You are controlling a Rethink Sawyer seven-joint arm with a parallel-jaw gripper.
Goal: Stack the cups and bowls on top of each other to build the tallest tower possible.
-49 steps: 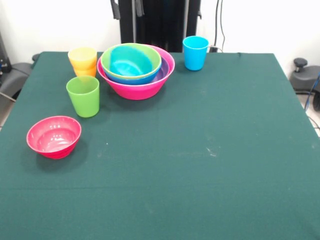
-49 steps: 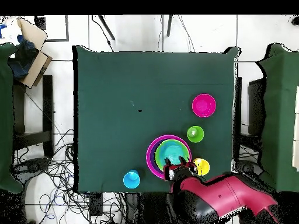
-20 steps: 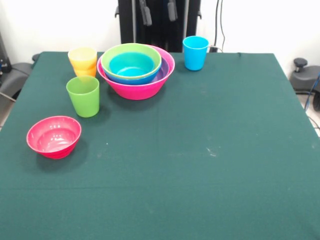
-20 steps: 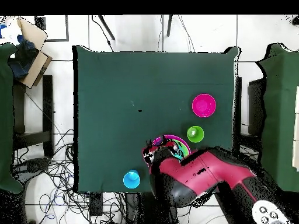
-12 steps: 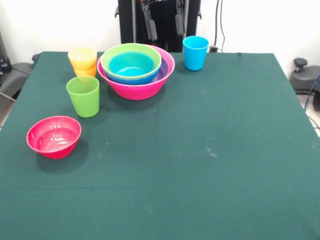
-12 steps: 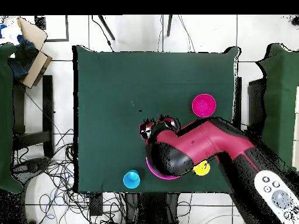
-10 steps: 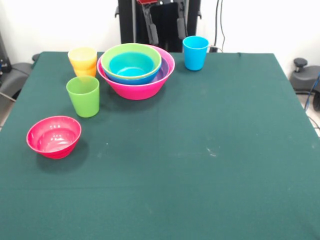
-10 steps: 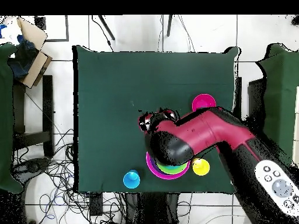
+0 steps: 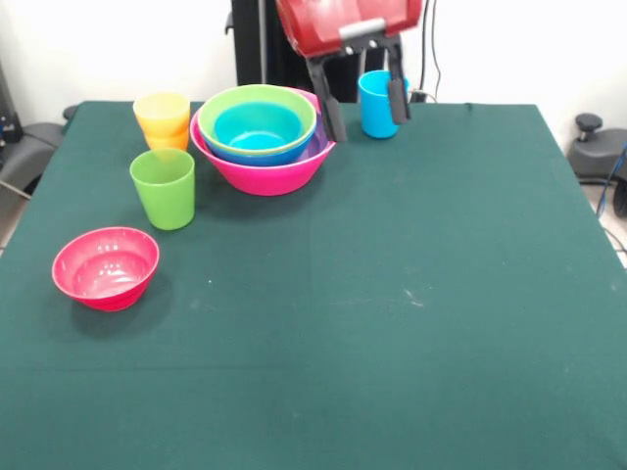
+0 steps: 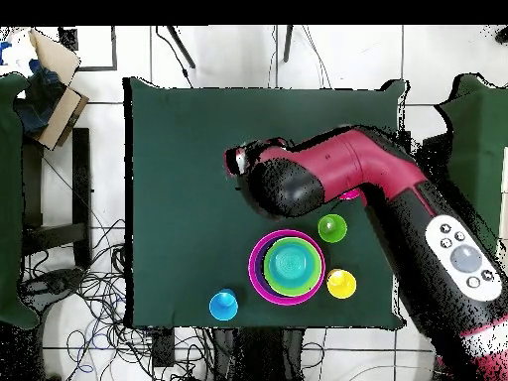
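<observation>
Red-pink bowl (image 9: pixel 105 266) sits nearest, front-left of the tower (image 9: pixel 266 137); green cup (image 9: pixel 164 188) and yellow cup (image 9: pixel 163 119) left of the tower, blue cup (image 9: pixel 381 103) right. The small teal bowl, tilted before, now sits level in the green bowl. Gripper (image 9: pixel 362 108) has come forward into view, fingers (image 9: pixel 330 113) spread, empty, beside the tower's right rim.

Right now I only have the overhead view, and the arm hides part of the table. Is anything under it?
Observer: Yes, a small red bowl stands upright and empty on the table, apart from the other pieces.
Operator: And the gripper?
Observer: The gripper is open and holds nothing.
Operator: Is the yellow cup standing alone?
Observer: No, the yellow cup sits nested in an orange cup.
</observation>
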